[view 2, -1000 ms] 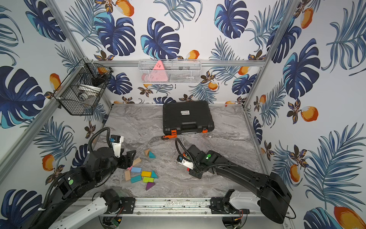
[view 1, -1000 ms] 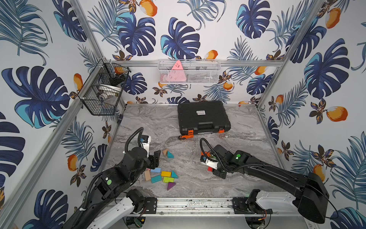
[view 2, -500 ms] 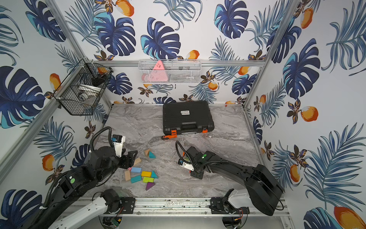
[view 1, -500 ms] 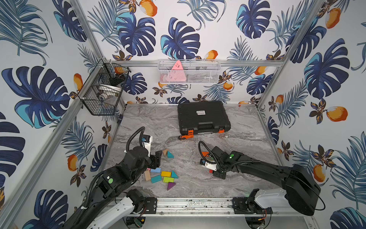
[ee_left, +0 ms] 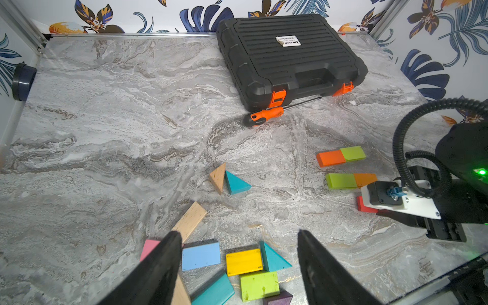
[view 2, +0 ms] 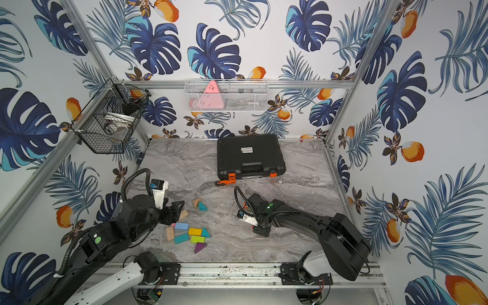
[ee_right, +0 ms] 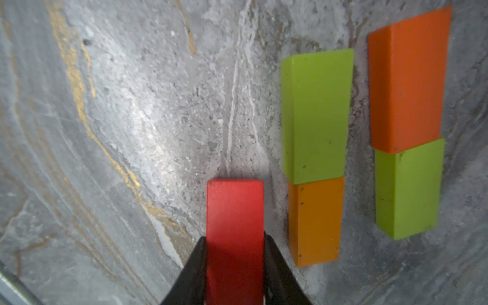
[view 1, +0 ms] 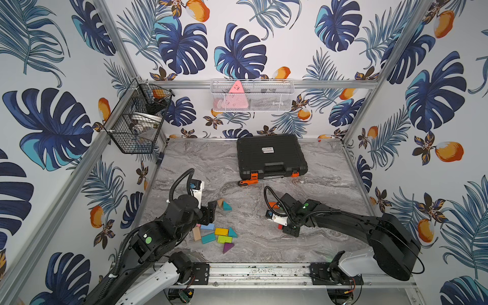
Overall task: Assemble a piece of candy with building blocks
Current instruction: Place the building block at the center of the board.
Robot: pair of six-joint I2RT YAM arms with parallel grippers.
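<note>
In both top views the left end effector [view 1: 212,210] is held high at the edge of a loose cluster of painted wooden blocks [view 1: 219,236] near the front of the grey marble-look worktop [view 1: 324,184]. The right end effector [view 1: 280,225] sits low nearer the middle, well apart from that pile. A plain wood triangular block [view 1: 220,202] and a teal triangular block [view 1: 227,206] lie touching just behind the cluster. Further back there's a black plastic tool case [view 1: 269,155] with an orange-handled screwdriver [view 1: 249,182] lying right in front of it. Left wrist camera: the left end effector's black fingers [ee_left: 158,269] are spread wide with nothing between them, so it's released, over a light blue rectangular block [ee_left: 200,256] and a yellow rectangular block [ee_left: 244,261]. Right wrist camera: the right end effector is clenched on a red rectangular block [ee_right: 235,211], pinching its two long sides. Just beside it, not touching, a lime green rectangular block [ee_right: 315,116] butts end to end against a light orange rectangular block [ee_right: 315,221]. One row further over, a dark orange rectangular block [ee_right: 408,79] butts against a second lime green block [ee_right: 409,190]. Can't tell if the red one is actually touching the worktop.
</note>
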